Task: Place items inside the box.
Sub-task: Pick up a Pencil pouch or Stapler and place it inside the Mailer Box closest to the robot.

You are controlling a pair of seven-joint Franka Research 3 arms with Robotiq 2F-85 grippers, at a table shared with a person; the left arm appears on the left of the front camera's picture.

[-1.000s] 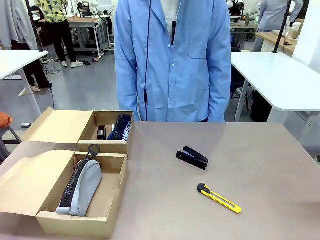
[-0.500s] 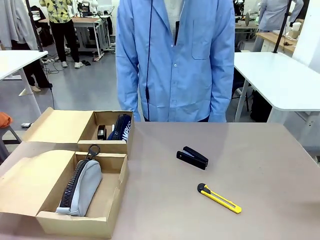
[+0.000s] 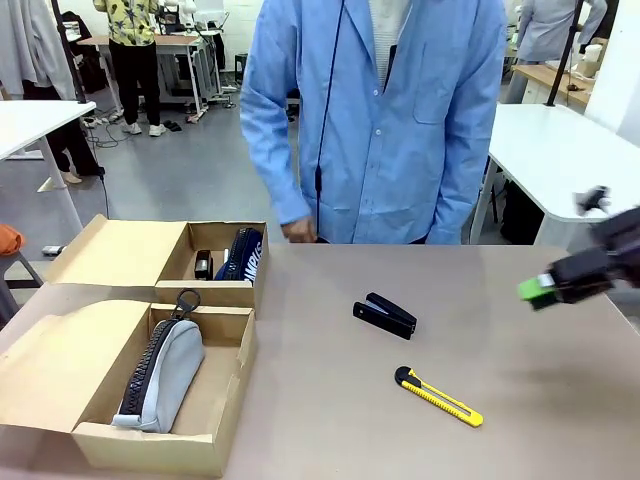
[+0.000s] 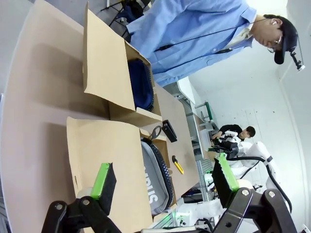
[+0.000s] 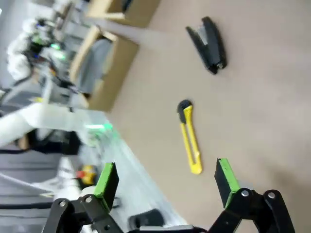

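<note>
A workshop room with white tables behind; in front, a brown worktop (image 3: 330, 440) shared with a person in a blue coat, whose hand (image 3: 297, 232) hangs at its far edge, upper centre of the front view. At the left stand two open cardboard boxes: the far box (image 3: 205, 292) holds a dark blue pouch (image 3: 245, 255), and the near box (image 3: 150, 447) holds a grey pencil case (image 3: 165, 375).

Two items lie loose on the worktop, a black stapler (image 3: 385, 315) at frame centre and a yellow-and-black utility knife (image 3: 438, 397) at lower centre-right.

The right gripper (image 5: 165, 179) hangs above the worktop at the right edge of the front view, its fingers spread wide and grasping nothing. In the right wrist view the knife lies ahead of it, between the two fingers, with its long axis running roughly up the frame, so the fingers would likely close across its width. The stapler lies farther off, at upper right.

The left gripper (image 4: 163, 177), fingers likewise released, looks over the boxes and is well apart from both loose items. The right arm is judged the nearer.
</note>
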